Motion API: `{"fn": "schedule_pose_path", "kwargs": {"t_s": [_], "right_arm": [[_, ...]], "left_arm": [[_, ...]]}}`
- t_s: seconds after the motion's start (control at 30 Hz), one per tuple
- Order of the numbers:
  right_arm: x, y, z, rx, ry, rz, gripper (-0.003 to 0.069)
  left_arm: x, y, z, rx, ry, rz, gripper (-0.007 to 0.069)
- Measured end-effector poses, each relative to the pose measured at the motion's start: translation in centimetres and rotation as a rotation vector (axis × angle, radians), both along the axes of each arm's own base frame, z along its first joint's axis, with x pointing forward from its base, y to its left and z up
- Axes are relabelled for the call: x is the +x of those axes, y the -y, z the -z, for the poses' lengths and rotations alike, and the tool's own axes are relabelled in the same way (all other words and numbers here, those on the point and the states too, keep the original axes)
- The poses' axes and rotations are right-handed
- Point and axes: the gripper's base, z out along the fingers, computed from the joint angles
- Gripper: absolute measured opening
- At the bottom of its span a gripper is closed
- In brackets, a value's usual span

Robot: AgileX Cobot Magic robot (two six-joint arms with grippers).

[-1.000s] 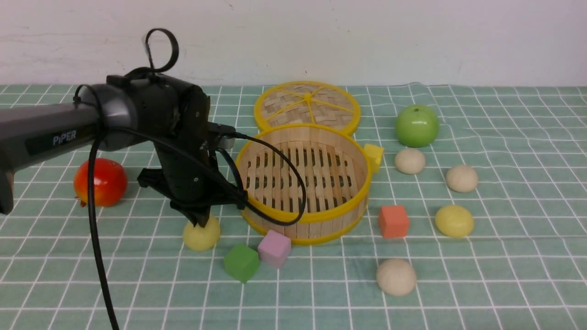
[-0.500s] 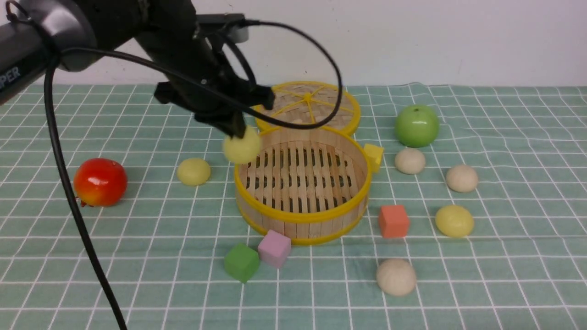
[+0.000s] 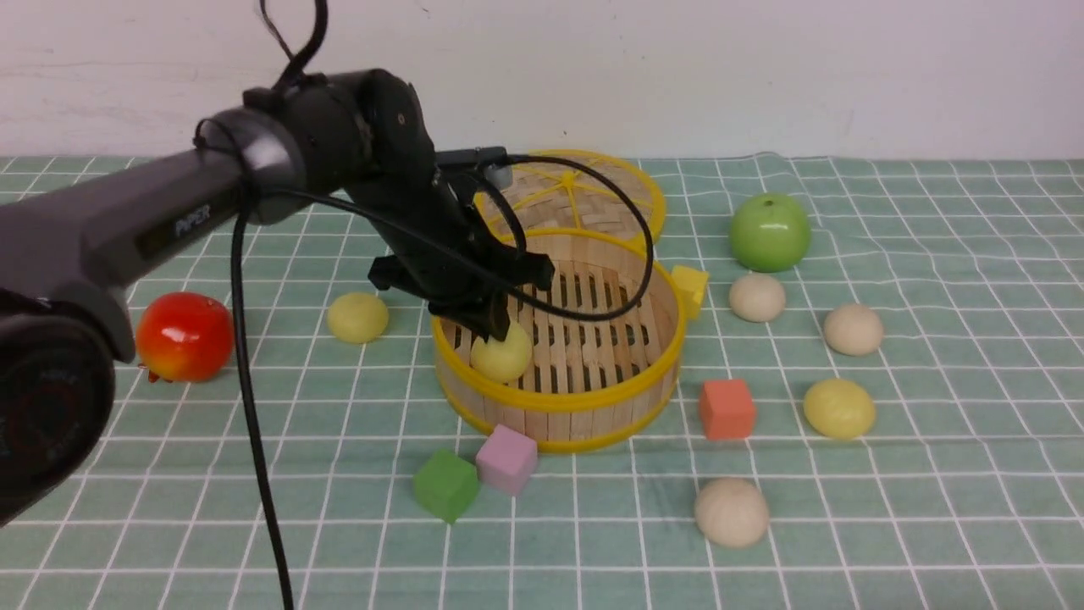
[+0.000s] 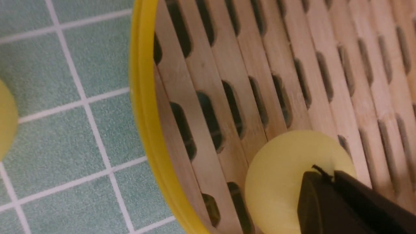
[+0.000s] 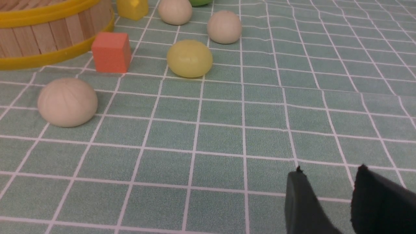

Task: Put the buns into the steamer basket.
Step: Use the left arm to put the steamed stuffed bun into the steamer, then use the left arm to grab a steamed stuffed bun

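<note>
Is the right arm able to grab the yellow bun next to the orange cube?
Probably yes: the right arm's jaws stand open, and only bare cloth lies between them and the yellow bun.

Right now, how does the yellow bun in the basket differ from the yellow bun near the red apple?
The basket bun is inside the basket, by its left wall; the loose bun lies outside on the cloth, between basket and red apple. The left gripper is shut on the basket bun's top; nothing touches the loose bun. Both are pale yellow, smooth and similar in size.
</note>
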Motion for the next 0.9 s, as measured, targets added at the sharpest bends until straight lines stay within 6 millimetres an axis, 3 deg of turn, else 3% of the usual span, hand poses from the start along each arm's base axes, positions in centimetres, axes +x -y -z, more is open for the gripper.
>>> {"fn": "schedule_pose_path", "kwargs": {"t_s": [0.17,0.37,0.53,0.7,0.8,0.9], "right_arm": [[0.0,0.0,0.0,0.000,0.000,0.000,0.0240],[0.0,0.0,0.0,0.000,0.000,0.000,0.0240],[0.0,0.0,0.0,0.000,0.000,0.000,0.0240],[0.0,0.0,0.0,0.000,0.000,0.000,0.0240],[0.0,0.0,0.0,0.000,0.000,0.000,0.0240],[0.0,0.0,0.0,0.000,0.000,0.000,0.0240]], "left_arm": [[0.0,0.0,0.0,-0.002,-0.001,0.000,0.0051],[-0.4,-0.1,-0.9,-0.003,-0.003,0.006,0.0202],[-0.7,-1.8,-4.6,0.022,0.095,-0.015,0.0325],[0.2,-5.9,-6.8,0.082,0.177,-0.139,0.0339],[1.2,-7.8,-6.1,0.110,0.186,-0.205,0.0330],[2.3,-8.4,-4.2,0.132,0.191,-0.224,0.0306]]}}
